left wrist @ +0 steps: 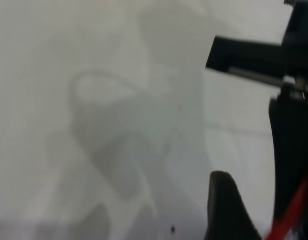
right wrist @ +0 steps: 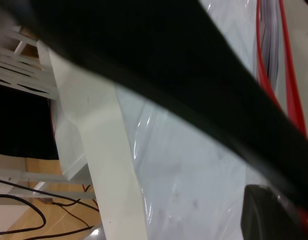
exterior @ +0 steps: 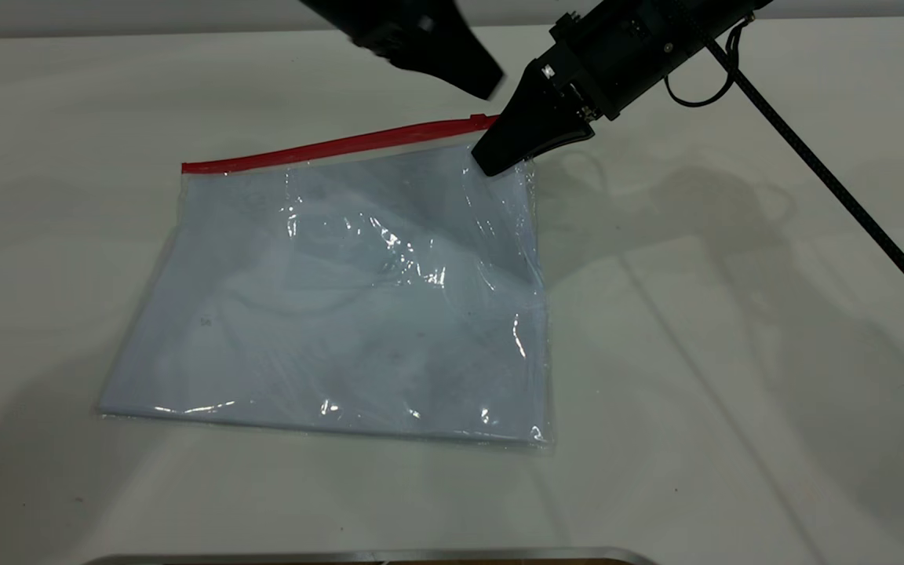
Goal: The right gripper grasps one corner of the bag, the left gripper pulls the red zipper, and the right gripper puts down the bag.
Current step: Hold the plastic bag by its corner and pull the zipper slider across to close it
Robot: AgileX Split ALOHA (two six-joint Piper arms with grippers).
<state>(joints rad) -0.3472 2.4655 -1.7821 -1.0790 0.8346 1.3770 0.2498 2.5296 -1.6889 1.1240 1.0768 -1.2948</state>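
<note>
The bag (exterior: 342, 298) lies flat on the white table, a clear pouch with white paper inside. The red zipper (exterior: 326, 147) runs along its far long edge. My right gripper (exterior: 491, 163) is shut on the corner (exterior: 511, 157) where the red strip ends, and that end of the bag is raised slightly. In the right wrist view the bag (right wrist: 193, 175) and the red zipper (right wrist: 288, 85) lie under my right gripper (right wrist: 273, 197). My left gripper (exterior: 491, 82) hovers just above and behind the zipper's right end. The left wrist view shows the red zipper (left wrist: 288, 220) against the right gripper (left wrist: 293, 150).
The white table (exterior: 734, 353) extends around the bag on all sides. A black cable (exterior: 836, 188) runs diagonally from the right arm over the table's right side. A metal edge (exterior: 373, 557) lies along the front. The right wrist view shows the table's edge (right wrist: 104, 165).
</note>
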